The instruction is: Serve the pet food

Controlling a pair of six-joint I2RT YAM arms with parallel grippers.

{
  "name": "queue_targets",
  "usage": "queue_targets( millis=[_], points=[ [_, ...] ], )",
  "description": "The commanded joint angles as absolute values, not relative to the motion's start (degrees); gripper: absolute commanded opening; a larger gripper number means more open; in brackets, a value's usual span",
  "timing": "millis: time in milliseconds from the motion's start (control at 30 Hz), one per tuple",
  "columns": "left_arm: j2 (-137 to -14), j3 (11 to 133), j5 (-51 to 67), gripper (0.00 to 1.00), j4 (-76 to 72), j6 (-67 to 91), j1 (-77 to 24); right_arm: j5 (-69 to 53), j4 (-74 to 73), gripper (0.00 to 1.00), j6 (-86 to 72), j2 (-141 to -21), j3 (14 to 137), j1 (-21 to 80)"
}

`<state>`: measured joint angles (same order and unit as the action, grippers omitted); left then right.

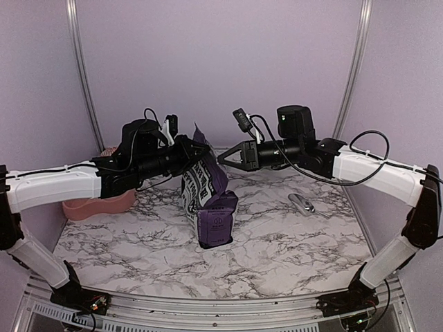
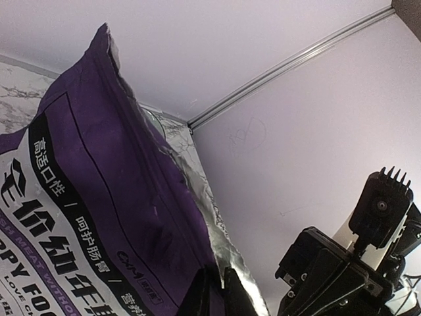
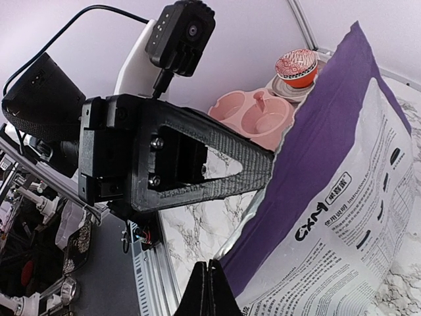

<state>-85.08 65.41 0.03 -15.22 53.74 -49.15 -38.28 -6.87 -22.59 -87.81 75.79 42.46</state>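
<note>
Top view: pet food point(image 1: 208, 200) standing mid-desk, both arms levelled inward at its torn top | left wrist only: left fingers point(image 2: 196, 299) clamped on its foil-lined edge, print "PPY FOO" legible | right wrist only: right fingers point(image 3: 200, 296) together at the bag's edge, hold unclear; twin-welled pink bowl point(image 3: 253, 118) by the desk's left edge

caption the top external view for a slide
Left claw pinches the top edge of the purple pet food bag; right claw close beside it.
</note>
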Motion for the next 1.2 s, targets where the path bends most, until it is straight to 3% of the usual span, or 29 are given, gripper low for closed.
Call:
queue_targets(
  millis=[0,67,100,267,633,1033,1167],
  points=[
    [-83.3,64.3,0.7,0.29,-15.4,53.4,-49.4,-40.8,-6.9,0.00,-23.1,-86.4,75.7,42.5],
    [-83.0,64.2,0.8,0.47,-15.4,53.4,-49.4,-40.8,-6.8,0.00,-23.0,-86.6,75.9,42.5],
    [-82.9,64.2,0.8,0.50,-15.4,53.4,-49.4,-40.7,-6.9,0.00,-22.9,-86.6,75.9,42.5],
    [-83.7,64.6,1.6,0.52,-15.3,53.6,-49.4,-40.9,-6.9,0.00,-22.7,-86.8,76.2,42.5],
    [-85.2,65.0,2.1,0.30,-15.4,54.0,-50.0,-41.4,-6.1,0.00,-23.0,-87.9,77.2,42.5],
    [-85.4,63.9,1.4,0.00,-15.4,53.9,-50.0,-40.8,-6.1,0.00,-22.8,-87.4,76.5,42.5],
    [-85.5,63.6,1.0,0.00,-15.4,53.7,-50.0,-38.2,-9.3,0.00,-21.0,-87.5,77.5,42.6]
  ],
)
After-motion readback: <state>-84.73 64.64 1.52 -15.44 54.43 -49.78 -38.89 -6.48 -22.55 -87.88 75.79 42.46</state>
